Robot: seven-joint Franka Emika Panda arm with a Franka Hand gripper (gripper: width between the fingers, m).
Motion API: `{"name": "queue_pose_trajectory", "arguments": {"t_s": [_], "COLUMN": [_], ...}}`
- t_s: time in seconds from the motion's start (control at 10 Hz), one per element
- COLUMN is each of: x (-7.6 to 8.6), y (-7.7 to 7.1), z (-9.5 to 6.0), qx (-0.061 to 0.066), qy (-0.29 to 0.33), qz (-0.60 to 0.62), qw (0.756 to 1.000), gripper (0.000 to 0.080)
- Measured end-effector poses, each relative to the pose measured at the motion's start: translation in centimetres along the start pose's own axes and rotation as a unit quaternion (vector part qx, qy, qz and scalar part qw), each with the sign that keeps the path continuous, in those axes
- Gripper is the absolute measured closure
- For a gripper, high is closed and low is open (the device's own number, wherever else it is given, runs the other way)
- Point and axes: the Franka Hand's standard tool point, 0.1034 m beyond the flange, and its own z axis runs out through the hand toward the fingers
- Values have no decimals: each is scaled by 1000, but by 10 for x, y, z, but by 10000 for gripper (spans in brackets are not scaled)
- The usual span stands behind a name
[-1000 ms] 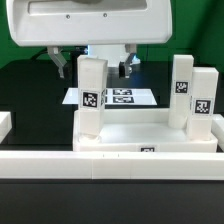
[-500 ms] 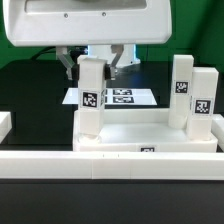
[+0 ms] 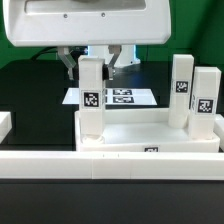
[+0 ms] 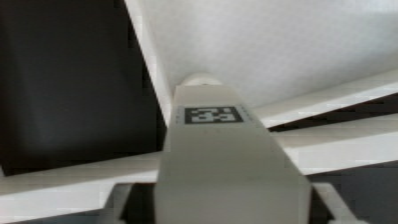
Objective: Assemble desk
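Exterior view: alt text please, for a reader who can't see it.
The gripper has its jaws closed around the top of an upright white leg standing at the desk top's corner on the exterior view's left. Two more tagged legs stand upright at the right; the marker board lies behind.
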Motion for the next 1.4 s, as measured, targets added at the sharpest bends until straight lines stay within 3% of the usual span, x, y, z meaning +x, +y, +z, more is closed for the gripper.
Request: {"name": "queue_pose_trajectory", "arguments": {"t_s": [0.1,0.3,0.7,1.1,1.2,1.4], "x": [-1,-4,-3,-2,-2,-2], "y": [2,3,2,-4,-5,-5], "z": [2,4,9,10,10,10], "qx": [8,12,25,37,38,36], "qy": [6,18,34,28,27,28], "qz": [64,174,359,545,559,536], "qw": [998,984,932,837,828,843], "gripper": [511,510,509,509,509,500]}}
